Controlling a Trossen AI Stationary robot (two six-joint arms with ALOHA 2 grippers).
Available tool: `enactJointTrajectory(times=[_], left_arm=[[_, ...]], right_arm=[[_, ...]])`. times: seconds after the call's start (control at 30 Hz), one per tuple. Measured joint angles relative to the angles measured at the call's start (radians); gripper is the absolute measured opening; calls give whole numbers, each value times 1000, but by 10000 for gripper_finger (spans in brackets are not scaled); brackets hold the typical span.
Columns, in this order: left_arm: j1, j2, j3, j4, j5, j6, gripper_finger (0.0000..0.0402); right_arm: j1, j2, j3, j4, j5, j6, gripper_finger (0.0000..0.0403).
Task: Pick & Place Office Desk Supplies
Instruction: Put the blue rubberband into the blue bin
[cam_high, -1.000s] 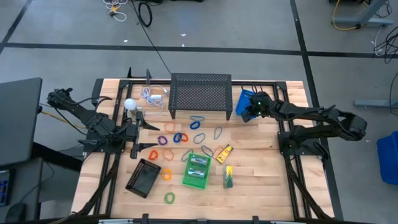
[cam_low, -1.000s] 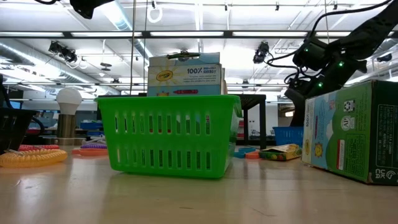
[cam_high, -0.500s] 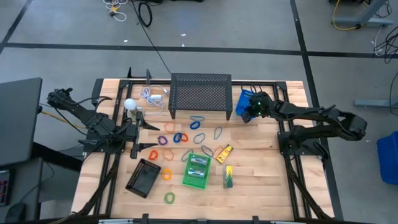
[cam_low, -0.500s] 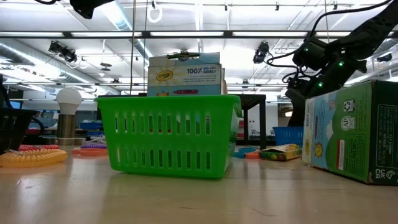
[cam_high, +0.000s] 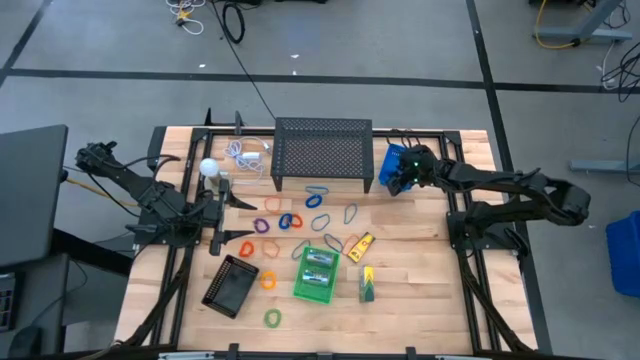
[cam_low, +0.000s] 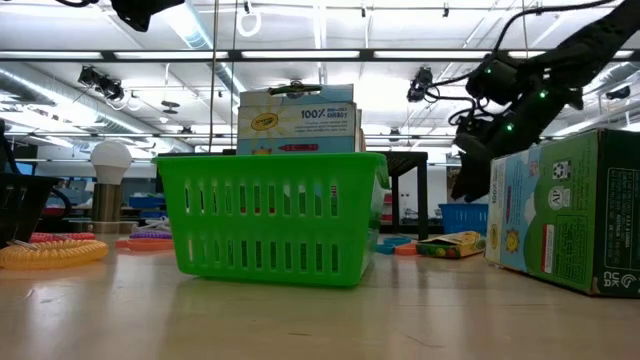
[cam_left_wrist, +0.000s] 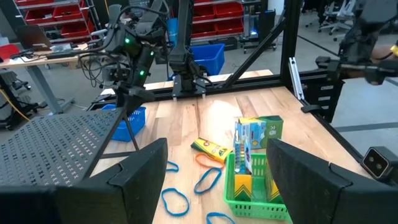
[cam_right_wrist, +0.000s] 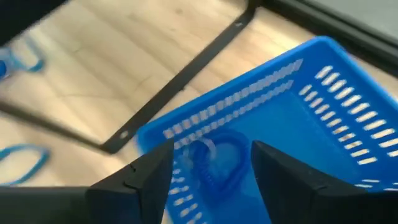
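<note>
My right hand has just spread its fingers over the small blue plastic slotted basket at the worktop's far right corner, releasing a blue loop inside — one supply placed; left hand idles open.

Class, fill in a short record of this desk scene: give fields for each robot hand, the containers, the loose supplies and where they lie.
right hand: open, above the blue slotted plastic basket at the table's far right
basket contents: a blue thin loop lies inside
left hand: open, waiting at the table's left side
green slotted plastic basket: holds crayon boxes standing upright
loose yellow crayon boxes: two, on the wooden table right of the green basket
loose coloured loops: scattered in front of the black mesh stand
</note>
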Motion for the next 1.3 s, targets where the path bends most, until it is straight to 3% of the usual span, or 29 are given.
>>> enactJointTrajectory(times=[0.3,0.57,0.9,1.03,1.3], left_arm=[[0,0,0,-3,0,0,283],[0,0,0,-3,0,0,283],[0,0,0,-4,0,-2,283],[0,0,0,-4,0,-2,283],[0,0,0,-10,0,-3,283]], right_arm=[[188,-83,136,-254,88,1,209],[395,-114,266,-475,96,3,206],[620,-107,300,-488,89,-36,206],[671,-63,300,-476,122,-66,206],[682,155,338,-439,133,-211,206]])
